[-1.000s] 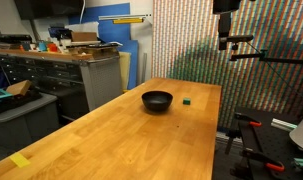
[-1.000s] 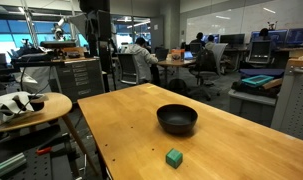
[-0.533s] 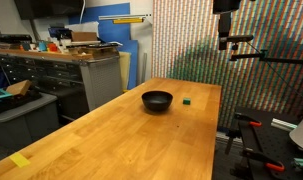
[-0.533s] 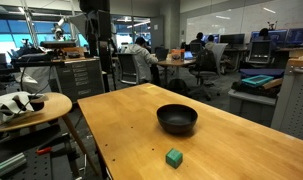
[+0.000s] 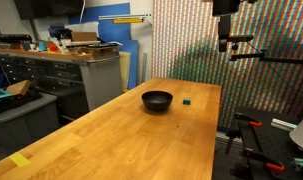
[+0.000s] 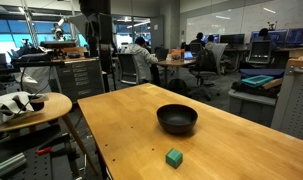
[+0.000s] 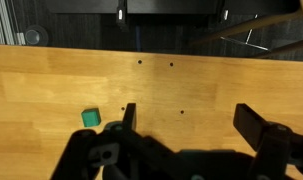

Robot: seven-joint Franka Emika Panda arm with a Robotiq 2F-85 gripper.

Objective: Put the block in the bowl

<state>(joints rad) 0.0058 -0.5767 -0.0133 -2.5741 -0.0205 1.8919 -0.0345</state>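
The block [image 5: 186,100] is a tiny dark green cube on the wooden table, just beside the bowl [image 5: 157,100], a small black shallow bowl. Both also show in an exterior view, the block [image 6: 174,157] nearer the table's front edge than the bowl [image 6: 177,119]. In the wrist view the block [image 7: 91,117] lies left of my gripper [image 7: 188,115], whose two fingers stand wide apart over bare wood with nothing between them. The bowl is mostly hidden behind the gripper in the wrist view. The arm [image 5: 227,25] hangs high above the table's far end.
The long wooden table [image 5: 141,135] has a yellow tape mark [image 5: 20,160] near one corner. Cabinets and a workbench [image 5: 61,70] stand beside it. A round side table [image 6: 26,108] with clutter is close to the table's edge. People sit at desks behind.
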